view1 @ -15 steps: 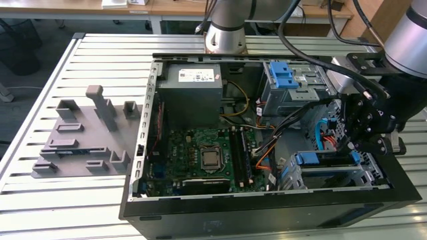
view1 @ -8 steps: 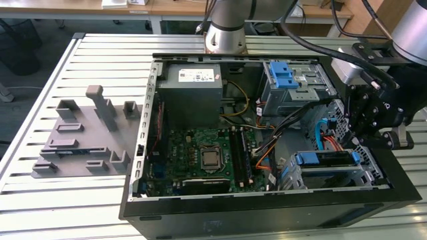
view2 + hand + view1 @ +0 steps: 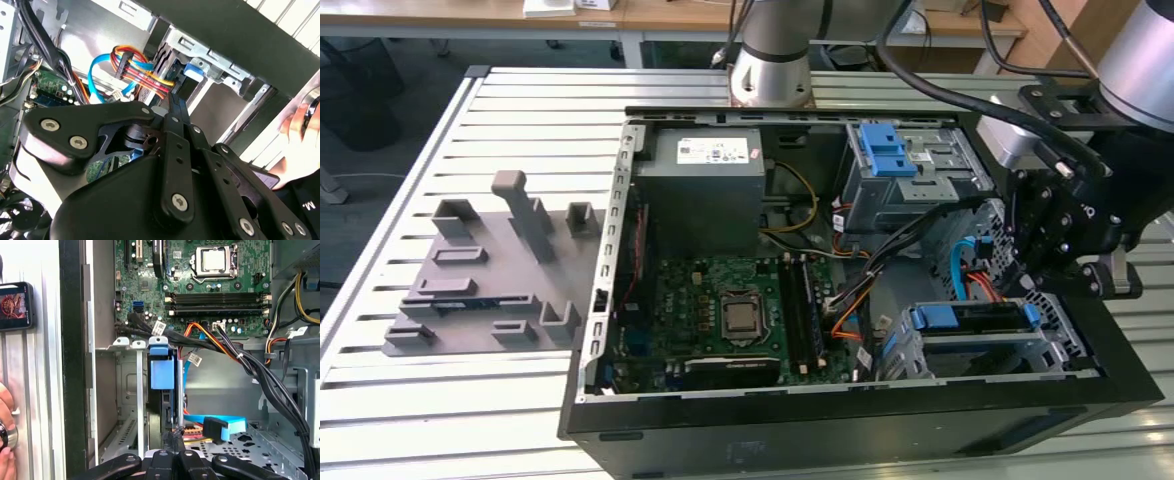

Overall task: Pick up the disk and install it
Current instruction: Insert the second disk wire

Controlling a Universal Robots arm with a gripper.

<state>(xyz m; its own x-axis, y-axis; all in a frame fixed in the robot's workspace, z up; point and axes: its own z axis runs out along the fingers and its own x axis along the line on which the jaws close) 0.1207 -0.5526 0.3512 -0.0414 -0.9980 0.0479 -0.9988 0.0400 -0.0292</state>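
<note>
An open computer case [image 3: 854,420] lies on a slatted table [image 3: 454,400], with the arm's base [image 3: 771,70] standing beyond it. The gripper [image 3: 1041,280] hangs over the case's corner at the exterior view's right, just above a metal cage [image 3: 1067,350]. The disk [image 3: 971,318] sits in this cage, its blue carrier showing along the top edge. In the first wrist view the disk [image 3: 167,407] stands edge-on between the cage's walls, its blue tab [image 3: 161,371] toward the motherboard [image 3: 210,290], and the gripper [image 3: 175,437] points at the disk's near edge. The fingers [image 3: 162,460] lie pressed together, tips meeting with nothing visible between them; whether they touch the disk cannot be told. In the second wrist view the gripper [image 3: 174,102] tapers to a closed tip aimed at the dark disk [image 3: 162,55] in the cage. A blue cable [image 3: 220,425] and a bundle of coloured wires [image 3: 140,70] run close beside the disk. A second cage [image 3: 907,165] with blue latches stands farther back, next to the power supply [image 3: 707,180]. A grey fixture [image 3: 480,270] lies on the table at the exterior view's left, right beside the case. A person's hand [image 3: 6,435] rests on the table just outside the case wall, near a small device [image 3: 15,305]
</note>
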